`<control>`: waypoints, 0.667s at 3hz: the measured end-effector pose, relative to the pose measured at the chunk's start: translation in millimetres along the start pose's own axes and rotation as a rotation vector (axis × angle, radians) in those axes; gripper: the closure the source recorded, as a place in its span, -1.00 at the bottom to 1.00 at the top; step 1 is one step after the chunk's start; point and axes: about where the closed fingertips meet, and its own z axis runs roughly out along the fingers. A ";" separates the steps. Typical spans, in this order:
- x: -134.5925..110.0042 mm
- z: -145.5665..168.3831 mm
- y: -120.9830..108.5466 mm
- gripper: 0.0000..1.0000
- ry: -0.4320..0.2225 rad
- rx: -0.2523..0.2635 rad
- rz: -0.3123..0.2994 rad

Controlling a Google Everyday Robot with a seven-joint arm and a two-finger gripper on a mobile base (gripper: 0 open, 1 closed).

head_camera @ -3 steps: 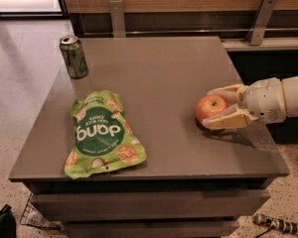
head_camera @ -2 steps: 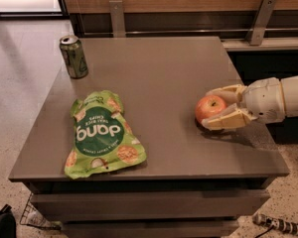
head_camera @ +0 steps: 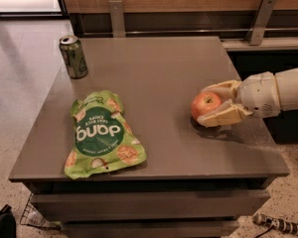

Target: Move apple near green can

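Apple (head_camera: pixel 205 104) is over the right side of the tabletop (head_camera: pixel 159 68), pinched between the two pale fingers of the tool (head_camera: pixel 202 105). The tool reaches in from the right, with one finger along its far side and the other along its near side. The green can (head_camera: pixel 73 57) stands upright at the far left corner, well apart from it, and a bright-green snack bag (head_camera: pixel 103 135) lies flat on the near left part.
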 end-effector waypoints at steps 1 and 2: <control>-26.0 4.5 -19.7 1.00 0.036 -0.031 -0.015; -99.3 46.2 -73.6 1.00 -0.001 -0.064 -0.045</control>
